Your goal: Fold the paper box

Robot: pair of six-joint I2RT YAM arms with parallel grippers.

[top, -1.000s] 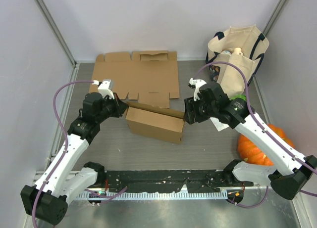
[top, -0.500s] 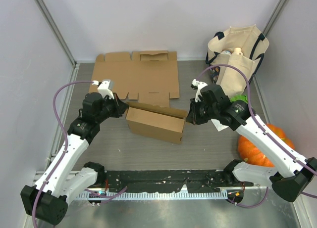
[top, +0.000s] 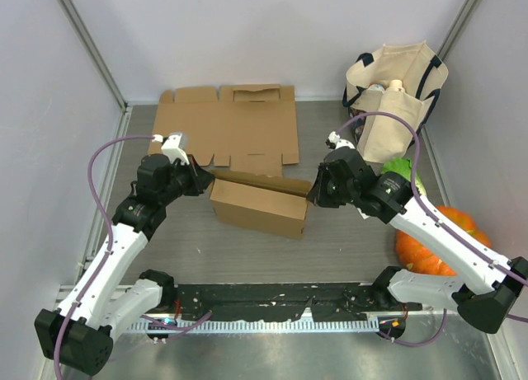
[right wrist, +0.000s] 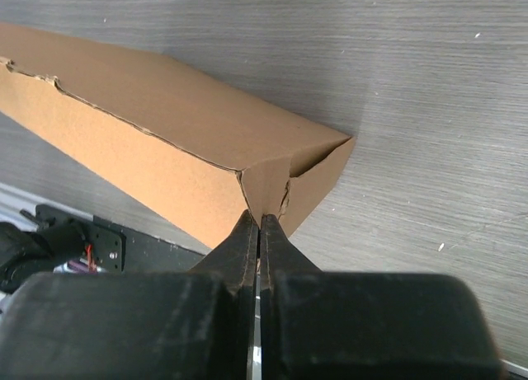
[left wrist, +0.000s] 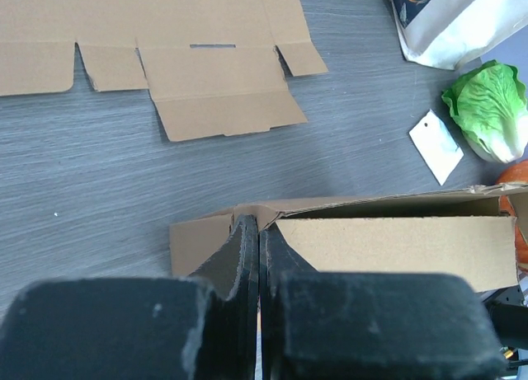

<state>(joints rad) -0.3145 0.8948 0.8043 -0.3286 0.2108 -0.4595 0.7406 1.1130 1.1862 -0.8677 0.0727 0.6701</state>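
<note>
Since both ends of the paper box are pinned at once, it looks held taut so its walls stand up off the surface for the next fold: left tool pressed together on the thin flap at the box's left end, right tool pressed together on the small end flap at its right corner. Box lies mid-surface between the two tools, long axis running left to right, just in front of a second flat cardboard blank; tote bag and pumpkin sit well apart to the right.
</note>
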